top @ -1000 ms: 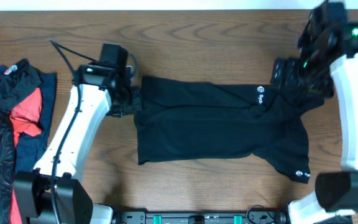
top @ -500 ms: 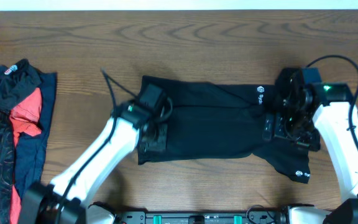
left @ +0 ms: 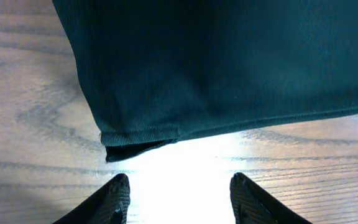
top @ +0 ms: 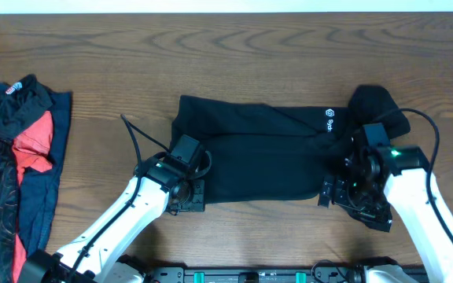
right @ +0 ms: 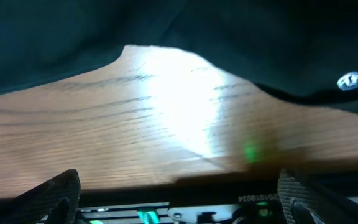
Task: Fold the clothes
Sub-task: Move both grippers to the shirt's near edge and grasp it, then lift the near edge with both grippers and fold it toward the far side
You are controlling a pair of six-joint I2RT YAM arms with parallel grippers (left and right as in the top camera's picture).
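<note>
Black fabric, partly folded: the shirt (top: pixel 258 153) lies flat in the middle of the bench (top: pixel 250 47).
Left pincer (left: pixel 179 193) stands half parted and empty just off the doubled near-left corner. Right pincer (right: pixel 179 199) gapes wide and empty beside the sleeve, both seemingly poised for the next edge.

The heap of black-patterned, red and navy soft garments (top: pixel 6 157) runs off the overhead view's left edge. The white right arm (top: pixel 415 196) hides part of the plain black fabric shirt (top: pixel 266 157) at its right end. The shirt's small white logo print (top: pixel 330 119) is too small to read. Another white print (right: pixel 355 79) is only a blur in the right wrist view.
</note>
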